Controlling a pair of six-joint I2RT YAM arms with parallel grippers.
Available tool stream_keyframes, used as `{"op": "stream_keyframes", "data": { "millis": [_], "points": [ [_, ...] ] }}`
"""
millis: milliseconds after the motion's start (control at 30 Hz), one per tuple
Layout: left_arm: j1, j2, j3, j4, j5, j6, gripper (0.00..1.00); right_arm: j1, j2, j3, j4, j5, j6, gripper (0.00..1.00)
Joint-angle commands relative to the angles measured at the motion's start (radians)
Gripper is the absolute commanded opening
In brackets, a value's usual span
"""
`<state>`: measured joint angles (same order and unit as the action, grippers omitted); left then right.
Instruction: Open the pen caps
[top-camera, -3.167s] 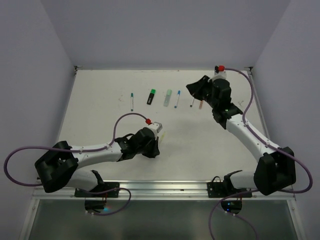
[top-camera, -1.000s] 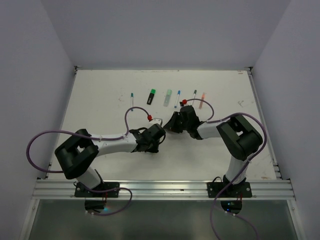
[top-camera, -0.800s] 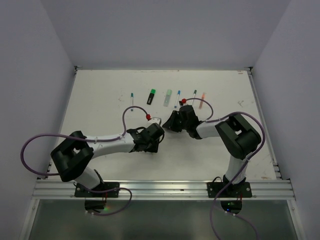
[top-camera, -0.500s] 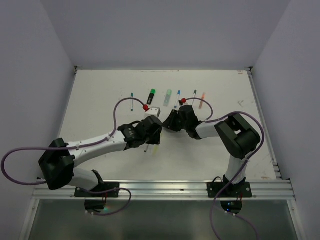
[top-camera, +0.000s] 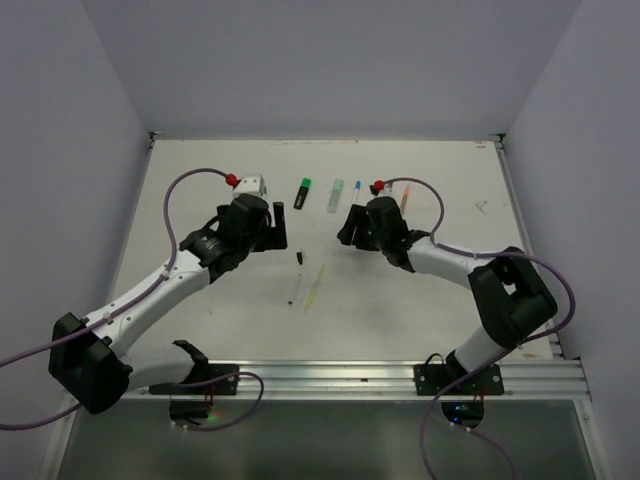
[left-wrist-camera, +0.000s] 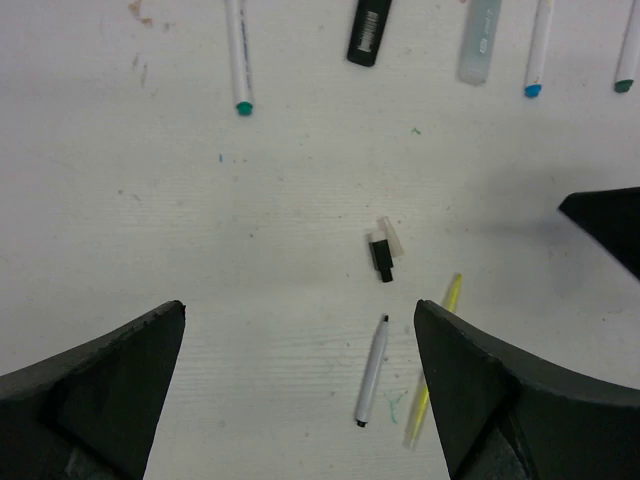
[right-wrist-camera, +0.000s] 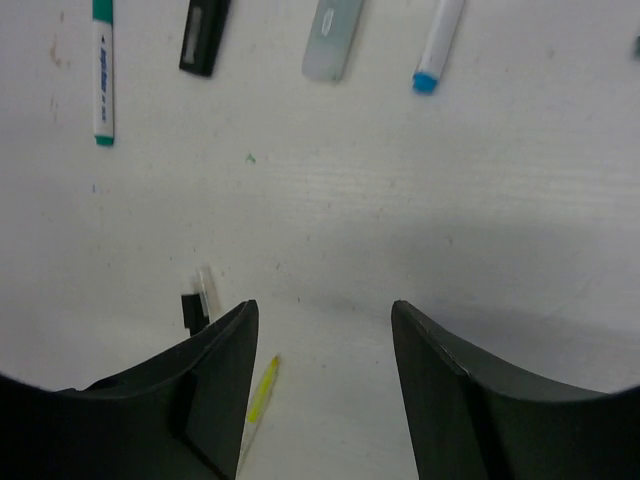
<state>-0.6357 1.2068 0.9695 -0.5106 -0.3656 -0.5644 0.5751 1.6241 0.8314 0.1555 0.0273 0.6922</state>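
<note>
Nearest the arm bases, a white pen barrel (left-wrist-camera: 372, 372) and a yellow pen (left-wrist-camera: 432, 360) lie close together on the table (left-wrist-camera: 200, 200). Just beyond them lies a black pen cap (left-wrist-camera: 381, 262) with a clear piece touching it — detached, and apart from both grippers. The left gripper (left-wrist-camera: 298, 315) has its fingers spread wide, nothing between them. The right gripper (right-wrist-camera: 322, 310) has its fingers apart and holds nothing. Farthest back lies a row — teal-tipped pen (left-wrist-camera: 238, 50), black highlighter (left-wrist-camera: 368, 30), mint marker (left-wrist-camera: 480, 40), blue-tipped pen (left-wrist-camera: 538, 50).

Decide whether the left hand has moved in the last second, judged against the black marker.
Yes. The left hand has travelled toward the far edge and leftward, ending left of the black marker's near end.
</note>
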Motion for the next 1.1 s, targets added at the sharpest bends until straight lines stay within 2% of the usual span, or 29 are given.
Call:
{"op": "stream_keyframes", "data": {
  "millis": [0,133,233,433,700,1067],
  "points": [
    [0.062,-0.045,0.021,-0.005,-0.023,0.101,1.00,-0.052,-0.075,0.127,-0.189,0.193,-0.137,0.60],
    [0.149,-0.078,-0.037,0.058,0.026,0.161,1.00,-0.174,-0.050,0.234,-0.281,0.218,-0.166,0.63],
    [0.172,-0.087,-0.051,0.057,0.039,0.187,1.00,-0.274,0.012,0.323,-0.350,0.241,-0.175,0.63],
    [0.180,-0.107,-0.098,0.075,0.044,0.202,1.00,-0.357,0.202,0.518,-0.468,0.249,-0.172,0.56],
    [0.191,-0.108,-0.101,0.067,0.048,0.201,1.00,-0.368,0.404,0.692,-0.582,0.263,-0.187,0.51],
    [0.203,-0.113,-0.107,0.073,0.096,0.202,1.00,-0.371,0.485,0.686,-0.587,0.267,-0.195,0.26]
  ]
}}
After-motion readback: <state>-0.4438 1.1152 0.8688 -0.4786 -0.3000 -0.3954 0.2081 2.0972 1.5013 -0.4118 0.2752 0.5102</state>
